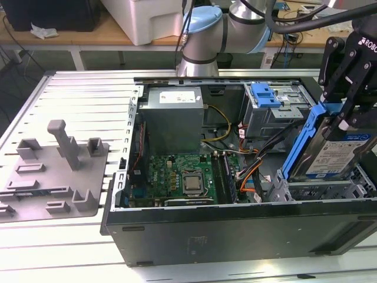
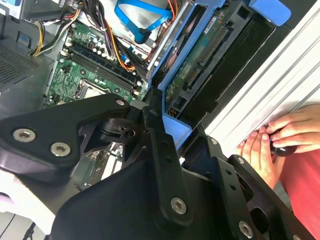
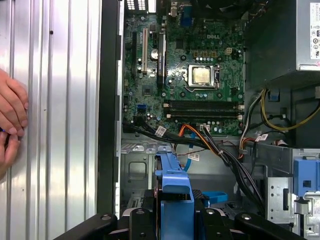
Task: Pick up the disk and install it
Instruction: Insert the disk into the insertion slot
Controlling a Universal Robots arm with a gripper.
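Disk (image 1: 340,154) clamped tilted in gripper (image 1: 345,117) over open case (image 1: 235,233) on ribbed metal table (image 1: 70,94), workbench (image 1: 76,37) behind; disk's edge cropped.

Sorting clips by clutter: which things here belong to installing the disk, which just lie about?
In the job: disk, clamped in the gripper; open computer case.
Lying about: grey moulded tray; a hand on the slatted table.
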